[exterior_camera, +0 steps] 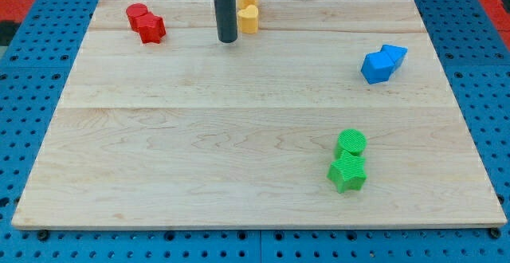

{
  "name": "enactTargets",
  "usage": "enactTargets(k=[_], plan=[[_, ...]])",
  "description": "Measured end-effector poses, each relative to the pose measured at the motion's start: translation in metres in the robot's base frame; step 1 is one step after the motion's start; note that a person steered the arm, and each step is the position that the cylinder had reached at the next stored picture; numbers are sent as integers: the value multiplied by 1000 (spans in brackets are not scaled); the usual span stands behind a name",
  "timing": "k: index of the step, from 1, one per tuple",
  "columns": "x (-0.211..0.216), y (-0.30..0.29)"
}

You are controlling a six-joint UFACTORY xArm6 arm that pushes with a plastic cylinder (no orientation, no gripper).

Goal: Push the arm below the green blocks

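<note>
Two green blocks lie at the view's lower right: a green round block [351, 143] and, touching it just below, a green star-shaped block [347, 173]. My tip [227, 39] is near the view's top, left of centre, on the wooden board [199, 127]. It stands far up and to the left of the green blocks. It is just left of the yellow blocks and apart from them.
Two yellow blocks [248, 8] sit at the top centre, right of the tip. Two red blocks [146, 22] lie at the upper left. Two blue blocks [382, 63] lie at the right. A blue pegboard [32, 96] surrounds the board.
</note>
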State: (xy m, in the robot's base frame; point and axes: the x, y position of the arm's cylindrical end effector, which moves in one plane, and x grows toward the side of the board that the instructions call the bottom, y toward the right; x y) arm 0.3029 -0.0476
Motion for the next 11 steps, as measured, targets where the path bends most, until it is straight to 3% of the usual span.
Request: enactTargets(k=[2,3,5,6,7,8,9,11], plan=[[74,18],[79,101],[158,254],[220,278],[300,232],[315,178],[285,201],[315,154]])
